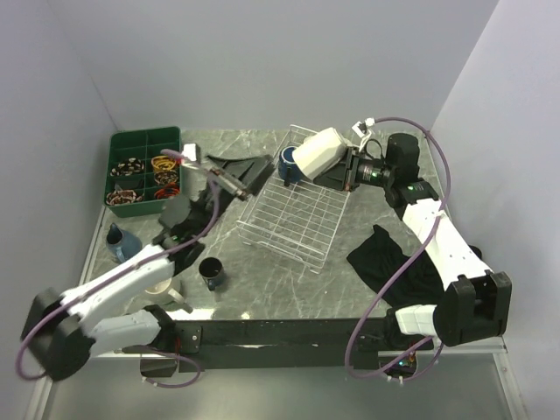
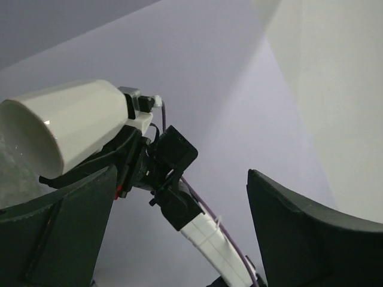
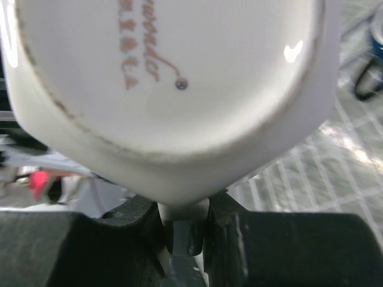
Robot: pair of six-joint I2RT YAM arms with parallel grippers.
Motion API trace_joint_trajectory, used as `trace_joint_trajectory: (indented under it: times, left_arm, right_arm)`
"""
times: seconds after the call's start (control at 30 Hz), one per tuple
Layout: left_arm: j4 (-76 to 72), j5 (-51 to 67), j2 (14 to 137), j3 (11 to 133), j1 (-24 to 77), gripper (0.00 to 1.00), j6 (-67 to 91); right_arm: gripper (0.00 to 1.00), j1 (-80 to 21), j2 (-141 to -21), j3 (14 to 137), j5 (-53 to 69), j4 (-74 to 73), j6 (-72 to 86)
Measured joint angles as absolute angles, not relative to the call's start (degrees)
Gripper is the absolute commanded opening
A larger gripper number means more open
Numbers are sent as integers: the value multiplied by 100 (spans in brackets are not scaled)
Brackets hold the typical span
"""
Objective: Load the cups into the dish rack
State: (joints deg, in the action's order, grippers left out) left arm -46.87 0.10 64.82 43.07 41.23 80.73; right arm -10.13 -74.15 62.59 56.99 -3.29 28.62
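Note:
My right gripper (image 1: 346, 166) is shut on the handle of a white mug (image 1: 318, 150) and holds it tilted above the far right corner of the white wire dish rack (image 1: 289, 210). In the right wrist view the mug's base (image 3: 167, 78) fills the frame and its handle sits clamped between the fingers (image 3: 251, 239). A dark blue mug (image 1: 288, 164) sits in the rack's far end. My left gripper (image 1: 227, 182) is raised left of the rack, open and empty; its view shows the white mug (image 2: 66, 128). A navy cup (image 1: 210, 273), a blue cup (image 1: 122, 243) and a cream mug (image 1: 162, 287) stand on the table at the left.
A dark green compartment tray (image 1: 144, 140) with small items stands at the back left. A black cloth (image 1: 394, 258) lies right of the rack. Grey walls close in the table on three sides.

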Motion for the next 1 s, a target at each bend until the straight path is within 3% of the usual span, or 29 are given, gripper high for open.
trace_joint_trajectory:
  times: [0.03, 0.33, 0.63, 1.0]
  left_arm:
    - [-4469, 10, 6259, 4296, 4123, 100, 7865]
    - [-1699, -963, 3500, 3903, 4123, 96, 6036]
    - [683, -2001, 1621, 3441, 4123, 96, 5380]
    - [1975, -2427, 727, 3002, 4123, 96, 5417]
  right_arm:
    - [0, -1009, -7415, 6259, 5557, -532, 2624]
    - [0, -1015, -7721, 6318, 4329, -1518, 1214]
    - [0, -1179, -8538, 6460, 2810, -1931, 451]
    - [0, -1431, -9002, 6713, 1859, -2047, -176]
